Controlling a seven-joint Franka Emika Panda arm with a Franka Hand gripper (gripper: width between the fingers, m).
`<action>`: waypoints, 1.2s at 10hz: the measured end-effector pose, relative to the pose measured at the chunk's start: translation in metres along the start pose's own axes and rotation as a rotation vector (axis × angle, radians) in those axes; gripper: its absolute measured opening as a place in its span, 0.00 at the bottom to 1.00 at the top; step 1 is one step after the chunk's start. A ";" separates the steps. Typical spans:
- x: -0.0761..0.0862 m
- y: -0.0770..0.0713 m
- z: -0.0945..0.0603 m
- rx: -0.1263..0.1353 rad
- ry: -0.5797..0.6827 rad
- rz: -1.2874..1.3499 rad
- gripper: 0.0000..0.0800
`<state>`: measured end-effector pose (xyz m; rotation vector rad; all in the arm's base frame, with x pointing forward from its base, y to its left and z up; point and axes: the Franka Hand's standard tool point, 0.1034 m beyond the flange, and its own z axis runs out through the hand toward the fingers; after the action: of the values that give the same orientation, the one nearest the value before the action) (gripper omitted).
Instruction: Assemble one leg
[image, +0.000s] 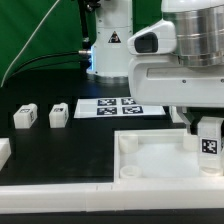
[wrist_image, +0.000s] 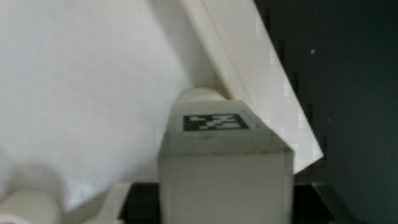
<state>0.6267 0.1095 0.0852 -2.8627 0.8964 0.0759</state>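
Black matte tabletop (image: 60, 170), green cloth behind, and we're over the big white square panel (image: 160, 165): smooth plastic, with a raised rim like a shallow tray. The gripper (image: 206, 132) is closed on the leg (image: 209, 148), a stubby white block with its long axis upright and its checkered tag facing the exterior camera. It's at the panel's near corner on the exterior view's right; touching or not, I cannot tell. In the wrist view, the leg (wrist_image: 222, 165) is hard by the slanting rim (wrist_image: 267, 90). At the exterior view's left sit a spare block (image: 25, 117) and its twin (image: 57, 114), with the flat marker board (image: 108, 106) just beyond.
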 end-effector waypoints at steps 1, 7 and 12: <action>0.000 0.000 0.000 0.003 0.002 0.105 0.37; 0.000 0.001 0.001 0.015 0.003 0.698 0.37; -0.001 -0.001 0.001 0.029 -0.018 1.118 0.37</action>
<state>0.6269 0.1111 0.0842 -1.9568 2.2889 0.1902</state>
